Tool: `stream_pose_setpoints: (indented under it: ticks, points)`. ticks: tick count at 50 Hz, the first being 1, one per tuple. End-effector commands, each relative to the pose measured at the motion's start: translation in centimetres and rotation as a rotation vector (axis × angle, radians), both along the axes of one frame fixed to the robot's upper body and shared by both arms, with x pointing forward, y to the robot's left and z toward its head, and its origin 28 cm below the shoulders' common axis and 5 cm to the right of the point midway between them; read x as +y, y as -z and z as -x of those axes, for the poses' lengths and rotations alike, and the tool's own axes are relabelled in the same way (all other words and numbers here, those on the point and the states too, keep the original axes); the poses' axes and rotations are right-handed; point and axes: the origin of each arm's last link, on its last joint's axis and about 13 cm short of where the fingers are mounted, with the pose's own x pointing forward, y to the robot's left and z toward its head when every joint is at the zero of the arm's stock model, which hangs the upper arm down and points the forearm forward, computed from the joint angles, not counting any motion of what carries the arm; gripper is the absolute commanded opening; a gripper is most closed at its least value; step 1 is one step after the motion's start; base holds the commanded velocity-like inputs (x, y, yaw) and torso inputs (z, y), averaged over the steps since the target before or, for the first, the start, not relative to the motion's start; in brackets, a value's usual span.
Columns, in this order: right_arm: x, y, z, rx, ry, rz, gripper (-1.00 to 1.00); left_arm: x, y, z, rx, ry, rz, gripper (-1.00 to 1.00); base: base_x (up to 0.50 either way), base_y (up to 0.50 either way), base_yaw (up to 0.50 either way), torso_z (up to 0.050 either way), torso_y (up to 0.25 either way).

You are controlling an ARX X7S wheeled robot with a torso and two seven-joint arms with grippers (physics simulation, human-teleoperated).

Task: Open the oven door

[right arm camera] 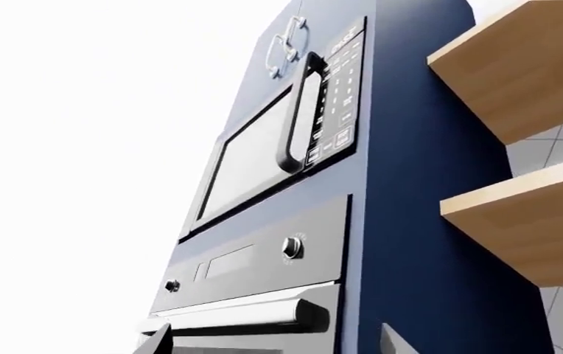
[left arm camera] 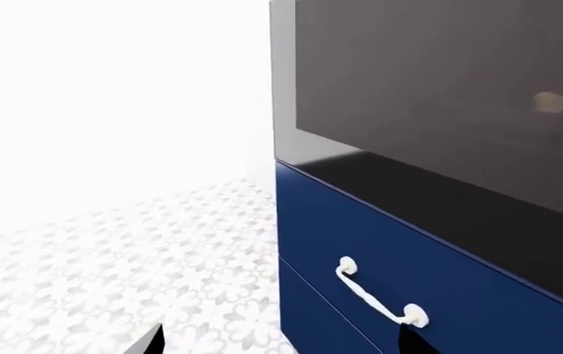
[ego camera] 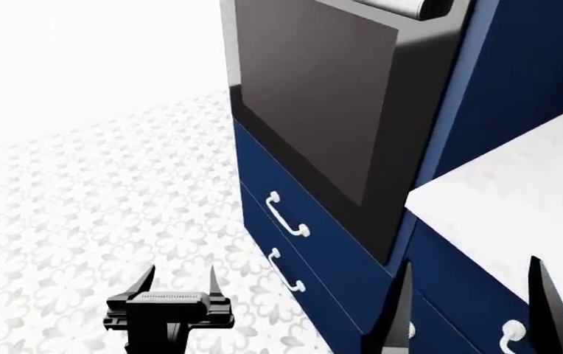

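You see a black oven door [ego camera: 311, 96] with dark glass and a brushed-silver handle [right arm camera: 242, 313], navy drawer fronts [ego camera: 261, 173] with white handles [ego camera: 289, 215], a white-marbled table [ego camera: 517, 199], and grey flower-patterned floor [ego camera: 75, 221].

A white floral-patterned floor [ego camera: 85, 214] lay beside navy cabinetry [ego camera: 527, 66]; a white marble countertop [ego camera: 517, 199] and wooden shelves [right arm camera: 527, 214] stood nearby.

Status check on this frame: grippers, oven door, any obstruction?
Left gripper open, empty, low. Right gripper open, empty. Oven door shut, handle untouched. Nothing in the way.
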Motion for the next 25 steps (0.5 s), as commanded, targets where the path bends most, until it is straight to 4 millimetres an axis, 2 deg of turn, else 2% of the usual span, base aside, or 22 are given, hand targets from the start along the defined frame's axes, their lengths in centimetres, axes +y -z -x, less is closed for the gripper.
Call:
stream_pose_setpoints:
  ticks: [1,13,25]
  points:
    - [0.01,0.02,0.0,0.0,0.0,0.001,1.0,0.01,0.04,0.04,0.0,0.0,0.0,1.0,0.23,0.07,0.0,0.0,0.0]
    - [-0.02,0.03,0.05,-0.001,0.0,0.003,1.0,-0.04,0.03,-0.01,0.001,0.0,0.0,1.0,0.23,0.08,0.0,0.0,0.0]
    - [0.01,0.04,0.05,-0.003,-0.002,0.003,1.0,0.0,0.01,0.0,0.002,0.002,-0.002,1.0,0.14,0.22,0.0,0.0,0.0]
